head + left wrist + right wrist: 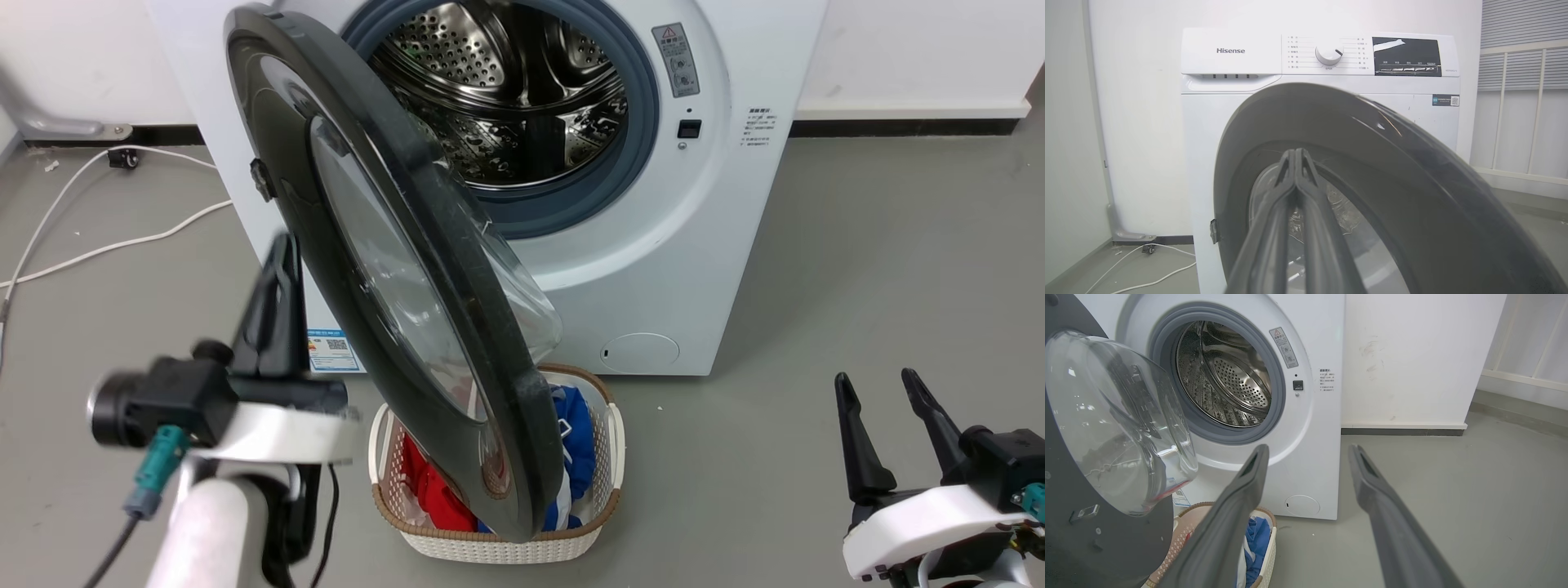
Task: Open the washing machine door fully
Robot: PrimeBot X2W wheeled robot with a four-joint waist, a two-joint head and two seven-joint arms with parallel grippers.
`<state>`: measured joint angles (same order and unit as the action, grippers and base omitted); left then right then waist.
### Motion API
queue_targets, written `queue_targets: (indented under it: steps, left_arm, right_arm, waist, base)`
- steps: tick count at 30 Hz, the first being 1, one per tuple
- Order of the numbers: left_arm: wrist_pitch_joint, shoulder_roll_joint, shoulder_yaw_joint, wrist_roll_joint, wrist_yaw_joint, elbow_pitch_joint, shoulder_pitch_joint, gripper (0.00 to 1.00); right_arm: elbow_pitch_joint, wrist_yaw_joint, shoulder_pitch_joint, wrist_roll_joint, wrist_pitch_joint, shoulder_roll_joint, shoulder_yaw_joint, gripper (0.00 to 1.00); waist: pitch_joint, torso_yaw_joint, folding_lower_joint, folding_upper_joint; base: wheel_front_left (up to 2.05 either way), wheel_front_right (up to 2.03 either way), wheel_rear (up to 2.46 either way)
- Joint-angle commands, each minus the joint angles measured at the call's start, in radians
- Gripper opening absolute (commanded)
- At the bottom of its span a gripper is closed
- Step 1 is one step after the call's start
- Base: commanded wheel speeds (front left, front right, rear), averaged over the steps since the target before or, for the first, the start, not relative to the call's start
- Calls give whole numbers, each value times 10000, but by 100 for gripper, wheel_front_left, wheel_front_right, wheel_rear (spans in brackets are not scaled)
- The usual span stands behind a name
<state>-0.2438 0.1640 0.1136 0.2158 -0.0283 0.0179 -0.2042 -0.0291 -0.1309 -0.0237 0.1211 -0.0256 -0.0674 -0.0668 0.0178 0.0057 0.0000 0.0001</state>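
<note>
1. While the washing machine door (392, 269) hangs from a hinge (261, 180) at the left edge of the washing machine (694, 269) front, it stands out from that front, about halfway open and nearly edge-on to the head camera, with the steel drum (506, 90) exposed behind it
2. Its glossy black outer face is turned to the robot's left and its clear glass bowl bulges to the right. Its lower free edge hangs above a laundry basket (608, 457) of red and blue clothes on the floor at the foot of the machine
3. On the outer-face side, the left gripper (282, 242) is raised just beside the door, below the hinge. Its two dark fingers are pressed together and hold nothing. In the left wrist view the tips lie over the black ring at the edge of the glass, but whether they touch it cannot be told
4. On the bowl side, the right gripper (875, 380) sits well above the floor, well apart from the door, with its fingers spread and empty
5. Judging from this, full opening means turning the door further left about its upright hinge line, towards the left gripper. That arm is nearer, yet a push from its side would close the door. The right arm is on the pushing side but farther off
</note>
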Motion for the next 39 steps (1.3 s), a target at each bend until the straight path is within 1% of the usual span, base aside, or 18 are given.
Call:
queue_targets:
  steps: [1,5,6,7,10,12,14,18,21,22,29,34,36,39]
  left_arm:
    - [98,28,13,-88,-83,557,-362,0]
    - [226,-3,116,-74,-27,1331,-828,0]
    - [340,-104,321,-111,5,1820,-1115,0]
    - [340,-104,321,-111,5,1820,-1115,0]
    - [612,-275,693,-148,83,2450,-1486,0]
    - [880,-425,1052,-104,121,2824,-1627,0]
    - [1139,-586,1529,9,249,3154,-1707,0]
    - [1752,-819,2651,309,513,3327,-1422,0]
    - [2130,-952,3528,594,658,3213,-1167,0]
    - [2425,-999,4318,863,830,2971,-914,0]
    - [3160,-1043,5930,1382,1149,1870,-38,0]
    - [3542,-838,6541,1577,1229,1029,526,0]
    - [3595,-753,6542,1592,1134,747,643,0]
    - [3446,-652,6297,1483,881,367,605,0]
  right_arm:
    - [19,2,-113,-97,-35,40,-30,100]
    - [-10,2,-139,-22,-92,55,-17,100]
    - [-7,2,-151,3,-109,58,-27,100]
    - [-7,2,-151,3,-109,58,-27,100]
    - [12,2,-164,8,-124,66,-64,100]
    - [30,2,-152,15,-148,75,-69,100]
    - [54,2,-154,28,-176,79,-77,100]
    - [101,2,-191,39,-231,85,-93,100]
    - [117,2,-230,45,-280,88,-131,100]
    - [138,2,-280,60,-294,99,-178,100]
    - [120,2,-308,40,-275,130,-258,100]
    - [35,2,-293,-6,-312,147,-371,100]
    - [33,2,-257,-36,-334,148,-377,100]
    - [25,2,-231,-45,-378,157,-438,100]
  waist:
    - [42,41,0,-1]
    - [52,89,0,-1]
    - [50,118,0,-1]
    - [50,118,0,-1]
    - [43,155,0,-1]
    - [38,166,0,-1]
    - [31,186,0,-1]
    - [36,221,0,-1]
    - [44,243,0,-1]
    - [41,284,0,-1]
    - [-32,358,0,-1]
    - [-127,433,0,-1]
    - [-147,426,0,-1]
    - [-185,448,0,-1]
  base:
    - [0,0,0]
    - [0,0,0]
    - [0,0,0]
    - [0,0,0]
    - [0,0,0]
    - [0,0,0]
    - [0,0,0]
    - [0,0,0]
    - [0,0,0]
    - [0,0,0]
    - [0,0,0]
    - [0,0,0]
    - [0,0,0]
    - [0,0,0]
